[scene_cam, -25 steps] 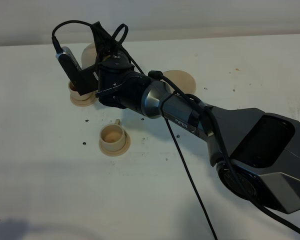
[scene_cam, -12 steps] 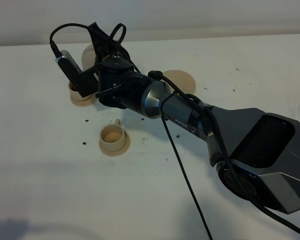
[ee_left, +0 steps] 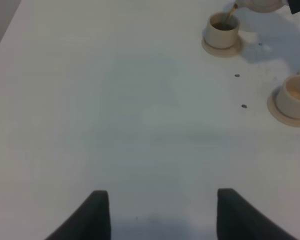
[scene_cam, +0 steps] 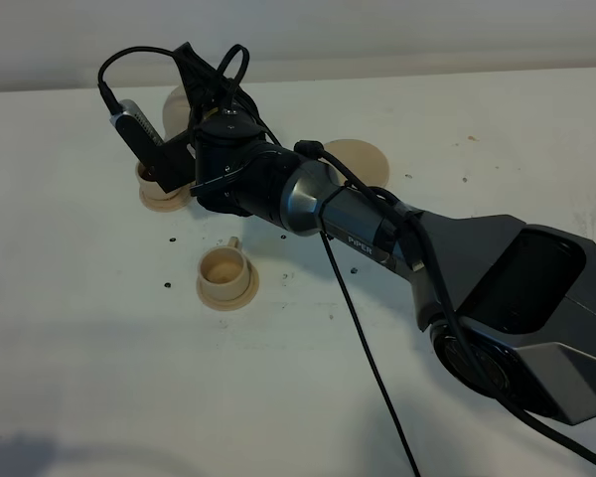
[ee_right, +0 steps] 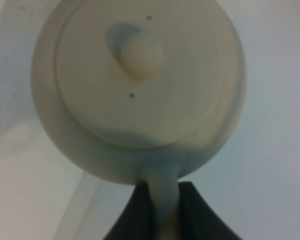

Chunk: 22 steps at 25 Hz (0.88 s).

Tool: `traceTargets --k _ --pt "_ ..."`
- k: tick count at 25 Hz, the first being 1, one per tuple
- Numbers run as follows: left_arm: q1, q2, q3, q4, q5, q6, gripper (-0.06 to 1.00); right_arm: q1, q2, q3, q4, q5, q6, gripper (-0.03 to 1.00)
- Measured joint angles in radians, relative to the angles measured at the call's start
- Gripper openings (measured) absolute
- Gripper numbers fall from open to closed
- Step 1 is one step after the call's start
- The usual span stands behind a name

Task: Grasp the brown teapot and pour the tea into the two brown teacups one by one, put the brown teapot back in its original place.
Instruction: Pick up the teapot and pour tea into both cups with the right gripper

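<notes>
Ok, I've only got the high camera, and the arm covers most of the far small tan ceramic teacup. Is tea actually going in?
Observer: Yes. The left wrist view shows a thin brown stream running from the squat tan ceramic teapot into that small tan ceramic teacup.
Operator: How's the grip?
Observer: The right claw is shut on the teapot's loop handle.
Operator: And the other arm?
Observer: The left claw is open, holding nothing, above the white table.

Right arm [scene_cam: 497,268]: matte black and grey shells, white "PIPER" lettering [scene_cam: 361,243], loose black cables [scene_cam: 364,338]. My left gripper [ee_left: 162,192]: dark, wedge-fingered.
</notes>
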Motion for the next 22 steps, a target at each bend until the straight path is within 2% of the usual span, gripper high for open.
traceTargets --k 5,9,14,22 --pt "0.000 0.000 0.000 0.000 0.000 0.000 0.47 0.000 0.000 0.000 0.011 -0.001 -0.001 0.12" --pt "0.000 0.000 0.000 0.000 0.000 0.000 0.47 0.000 0.000 0.000 0.066 0.000 0.006 0.12" --pt "0.000 0.000 0.000 0.000 0.000 0.000 0.47 0.000 0.000 0.000 0.154 0.021 0.059 0.12" --pt "0.000 0.000 0.000 0.000 0.000 0.000 0.47 0.000 0.000 0.000 0.258 0.106 0.177 0.12"
